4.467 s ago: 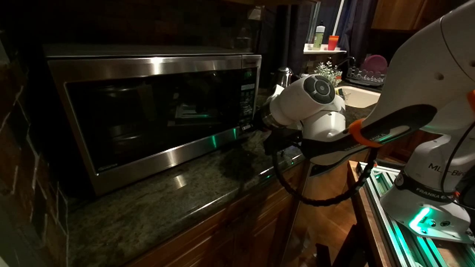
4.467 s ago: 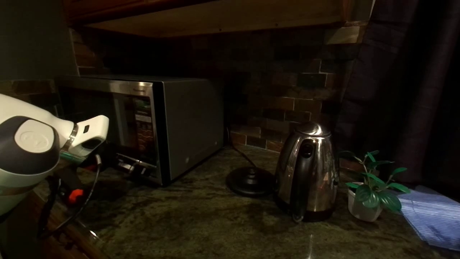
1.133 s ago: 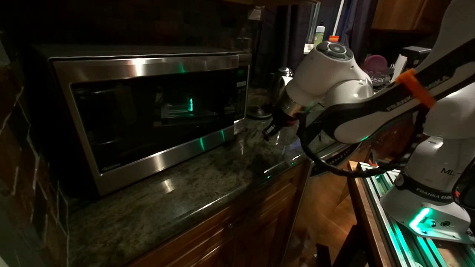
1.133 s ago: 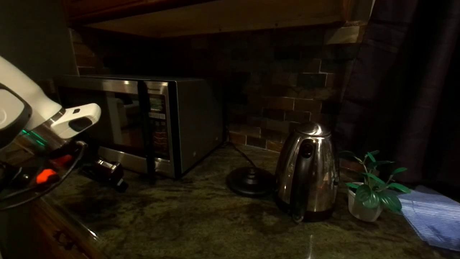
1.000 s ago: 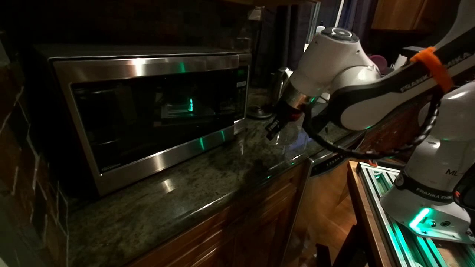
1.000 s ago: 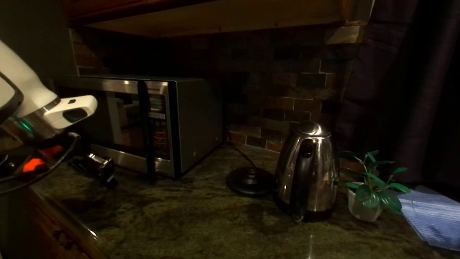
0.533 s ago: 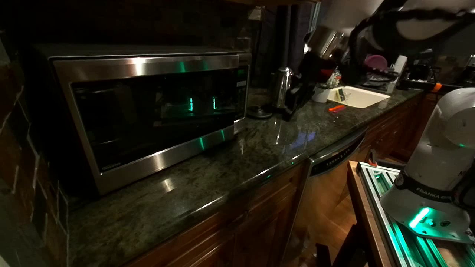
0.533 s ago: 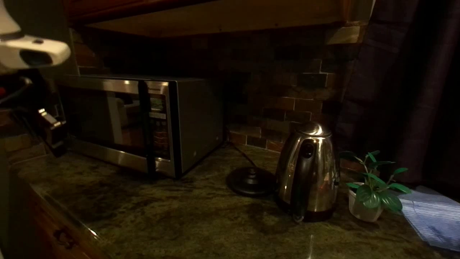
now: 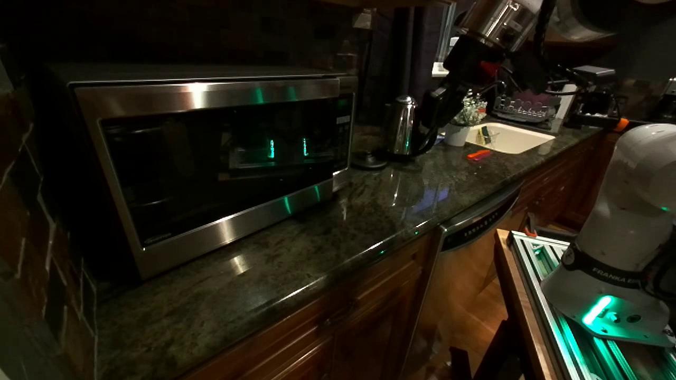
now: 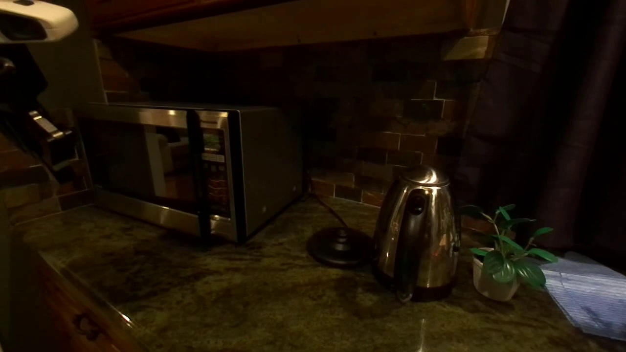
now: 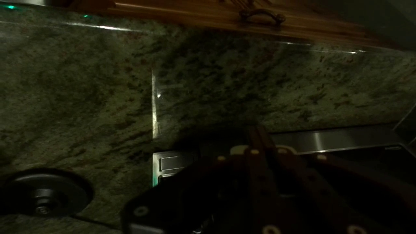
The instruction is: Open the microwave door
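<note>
The microwave door (image 9: 216, 169), near the back corner of the table (image 9: 274, 253) and facing its front edge, looks unlatched, just ajar (1 step done, I judge), leaving the wide swing, with the claw (image 11: 258, 130) fully closed, empty and apart from it.

A dim tiled wall (image 10: 371, 120) and dark curtain (image 10: 538, 142) stand behind a mottled countertop (image 10: 274, 298).

“FRANKA” lettering (image 9: 611, 275) — black band (image 9: 585, 265), robot base (image 9: 628, 305)
</note>
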Motion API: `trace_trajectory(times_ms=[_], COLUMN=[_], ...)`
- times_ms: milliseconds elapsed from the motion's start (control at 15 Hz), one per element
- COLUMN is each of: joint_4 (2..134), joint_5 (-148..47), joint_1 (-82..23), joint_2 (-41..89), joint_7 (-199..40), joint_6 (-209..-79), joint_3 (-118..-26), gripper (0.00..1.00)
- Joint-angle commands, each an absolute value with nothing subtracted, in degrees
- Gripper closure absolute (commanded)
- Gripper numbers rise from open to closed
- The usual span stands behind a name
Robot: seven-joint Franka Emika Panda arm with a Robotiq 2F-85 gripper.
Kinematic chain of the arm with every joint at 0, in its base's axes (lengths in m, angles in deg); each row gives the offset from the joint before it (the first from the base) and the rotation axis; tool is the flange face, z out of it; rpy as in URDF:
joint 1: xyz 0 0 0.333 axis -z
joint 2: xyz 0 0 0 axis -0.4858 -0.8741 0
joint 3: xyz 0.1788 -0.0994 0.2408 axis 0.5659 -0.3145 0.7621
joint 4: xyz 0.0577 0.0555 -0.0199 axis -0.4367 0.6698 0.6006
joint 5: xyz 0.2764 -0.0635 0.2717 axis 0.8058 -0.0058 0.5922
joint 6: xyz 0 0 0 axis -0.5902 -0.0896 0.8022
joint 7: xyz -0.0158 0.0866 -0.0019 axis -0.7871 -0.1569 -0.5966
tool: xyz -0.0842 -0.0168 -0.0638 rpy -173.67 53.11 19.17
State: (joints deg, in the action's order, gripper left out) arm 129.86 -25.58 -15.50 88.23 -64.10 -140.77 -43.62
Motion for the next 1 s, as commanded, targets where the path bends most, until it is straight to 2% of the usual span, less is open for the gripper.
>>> trace_trajectory(times_ms=[0,467,933], joint_4=[129.4,121.3,120.2], joint_5=[-31.5,-38.1,-45.0], joint_1=[-19.6,-21.1,-17.5], joint_2=[87.6,87.6,80.9], joint_7=[-60.7,-58.8,-59.1], joint_6=[-141.9,-143.2,-161.5], joint_3=[-47.4,-51.5,-49.8], gripper=[1.0,1.0,1.0])
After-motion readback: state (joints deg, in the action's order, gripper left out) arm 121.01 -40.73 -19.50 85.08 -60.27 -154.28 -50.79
